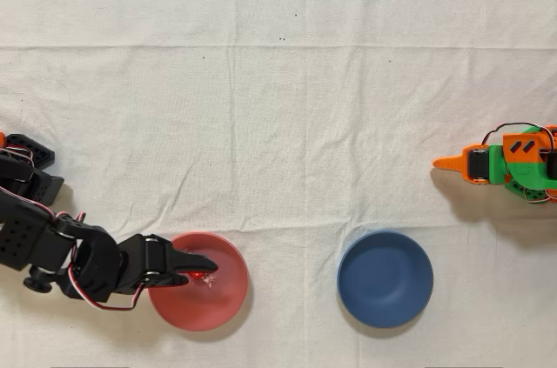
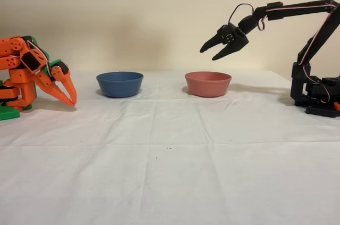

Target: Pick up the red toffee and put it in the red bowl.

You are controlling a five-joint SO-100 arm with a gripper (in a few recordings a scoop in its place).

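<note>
The red bowl (image 1: pixel 198 293) stands near the bottom left of the overhead view, and right of centre in the fixed view (image 2: pixel 207 84). The red toffee (image 1: pixel 202 276), a small shiny red spot with a clear wrapper end, shows near the middle of the bowl, below the black fingers. My gripper (image 1: pixel 203 269) hangs over the bowl's left side. Seen from the side, the gripper (image 2: pixel 208 54) is well above the bowl's rim, open, with nothing between its fingers. The bowl's wall hides the toffee there.
A blue bowl (image 1: pixel 385 278) of the same size stands to the right of the red one in the overhead view and to its left in the fixed view (image 2: pixel 119 84). The idle orange arm (image 1: pixel 505 162) rests at the right edge. White cloth (image 1: pixel 278 107) covers the table.
</note>
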